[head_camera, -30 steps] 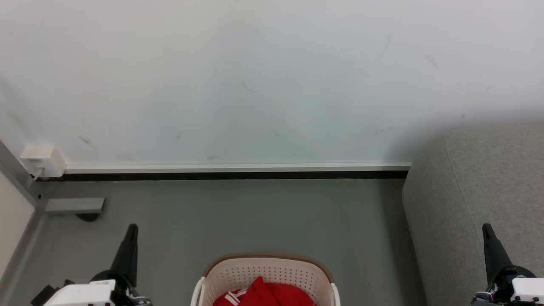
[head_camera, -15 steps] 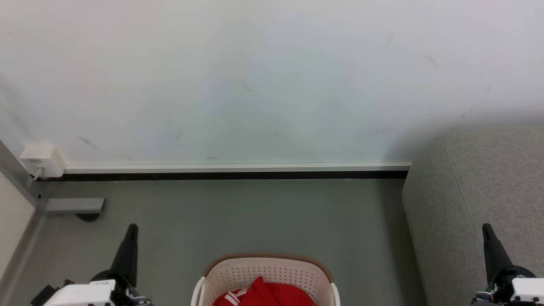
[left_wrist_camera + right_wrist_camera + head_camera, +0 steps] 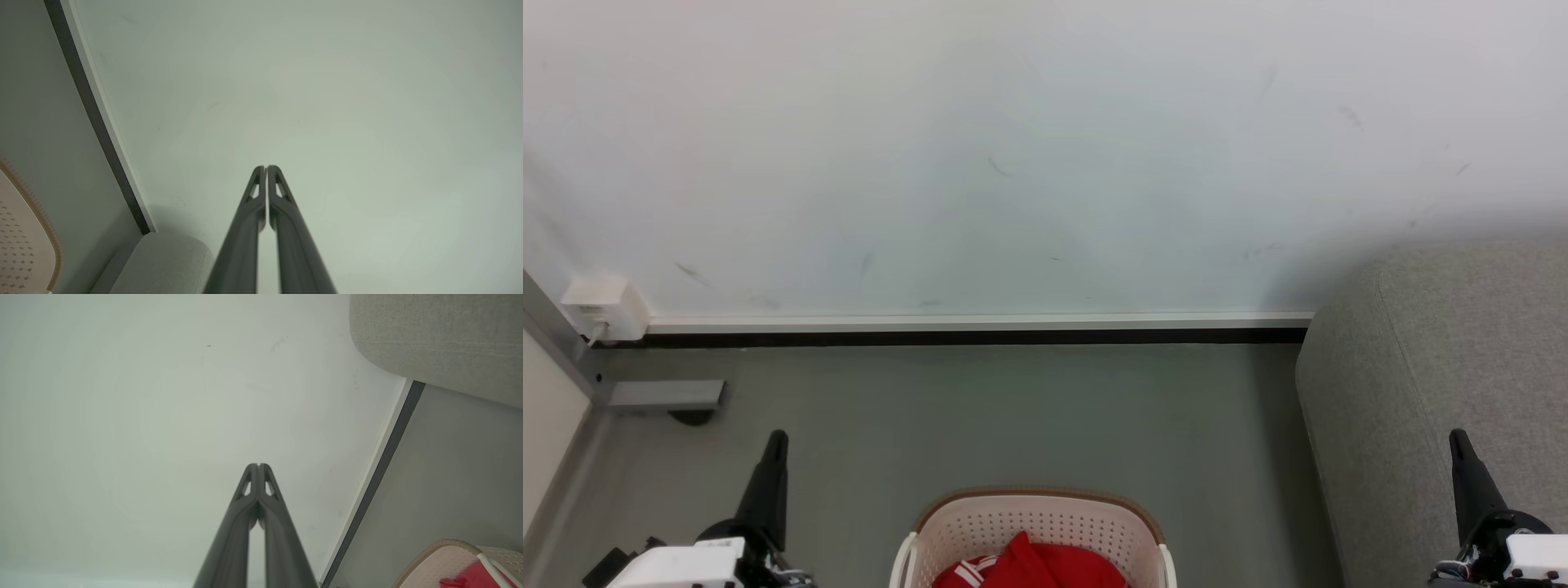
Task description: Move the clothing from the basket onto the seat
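Note:
The cream basket (image 3: 1029,523) with its brown rim stands on the floor at the bottom centre of the head view; red clothing (image 3: 1033,565) with white stripes lies inside it. The grey seat (image 3: 1437,384) rises at the right. My left gripper (image 3: 776,441) points up at the lower left, shut and empty, left of the basket. My right gripper (image 3: 1458,441) is shut and empty at the lower right, in front of the seat. In the left wrist view the left gripper (image 3: 266,168) points at the wall, with the basket (image 3: 24,228) at its edge. The right gripper (image 3: 258,465), basket (image 3: 441,563), clothing (image 3: 470,577) and seat (image 3: 441,339) appear in the right wrist view.
A white wall with a dark baseboard (image 3: 972,335) closes the far side. A white socket box (image 3: 600,309) and a grey metal foot (image 3: 666,394) sit at the left corner. Grey floor (image 3: 1029,408) lies between basket and wall.

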